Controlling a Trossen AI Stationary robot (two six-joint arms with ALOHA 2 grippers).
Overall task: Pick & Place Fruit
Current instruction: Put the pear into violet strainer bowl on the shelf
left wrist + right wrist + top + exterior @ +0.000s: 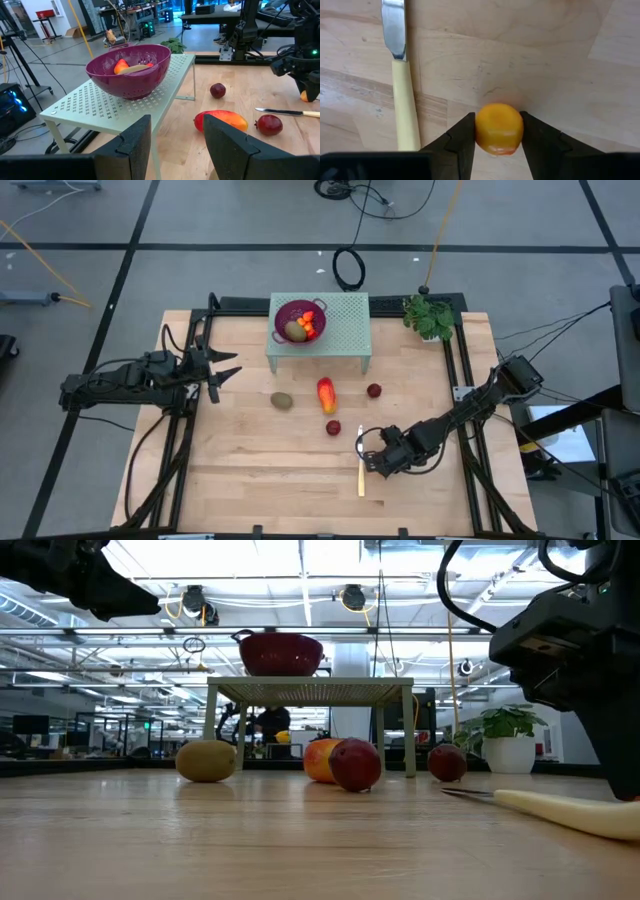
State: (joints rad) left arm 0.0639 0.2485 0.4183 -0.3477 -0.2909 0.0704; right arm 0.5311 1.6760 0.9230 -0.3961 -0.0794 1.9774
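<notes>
My right gripper (375, 463) is near the table's front right, slanting down and shut on a tiny orange piece (499, 129) beside the yellow-handled knife (361, 465). On the table lie a brown-green oval (283, 400), a red-orange oblong (326, 393) and two dark red balls (373, 390) (332, 427). The purple colander (298, 320) stands on a green perforated stand (345, 330) and holds another oval and orange pieces. My left gripper (225, 375) waits open above the table's left side. My right gripper pinches the tiny orange piece by its two opposite sides (479, 131) between its two fingers (462, 137). The fingers come from above, slanting down. Whether the piece rests on the wood or is just clear of it, I cannot tell.
The knife (402, 100) lies close beside the held piece, blade toward the far edge. A potted plant (430, 315) stands at the far right corner. Bare wood stretches along the near edge and the left half.
</notes>
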